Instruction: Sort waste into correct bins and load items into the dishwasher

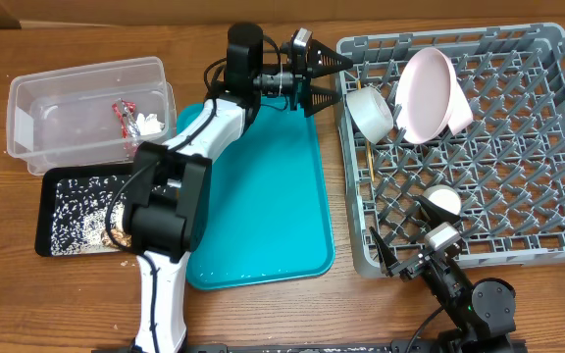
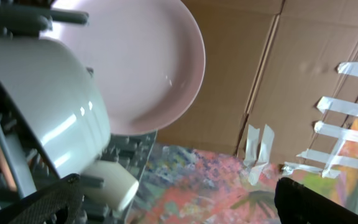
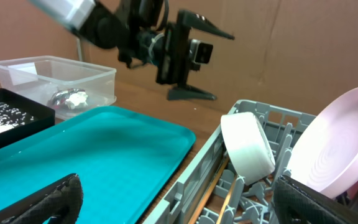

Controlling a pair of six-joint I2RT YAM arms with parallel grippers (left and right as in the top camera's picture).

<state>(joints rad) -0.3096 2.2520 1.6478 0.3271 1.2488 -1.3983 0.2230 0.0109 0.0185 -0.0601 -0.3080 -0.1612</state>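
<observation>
Dishwasher rack (image 1: 479, 147) sat on the right side of the table, and I had it loaded: the white bowl (image 1: 369, 110) stood on edge in the corner by the left arm, the pinkish plate (image 1: 435, 93) leaned upright just beside it, and the small cup (image 1: 443, 203) lay among the pegs farther along, toward the right arm. Chopsticks (image 1: 369, 165) ran along the rack's wall below the bowl. My left gripper (image 1: 330, 80) hung right at that corner, just beside the bowl, fingers spread wide and nothing between them. Down at the rack's opposite edge, the right gripper (image 3: 176, 183) was near the cup, jaws equally wide apart and empty. Moving out, the teal tray (image 1: 273, 196) lay beside the rack, under the left arm. Beyond it, the clear tub (image 1: 86, 108) held the red wrapper (image 1: 124, 113) and the crumpled tissue (image 1: 148, 123), and the black tray (image 1: 52, 181) just in front of it carried the rice scraps (image 1: 72, 216).
</observation>
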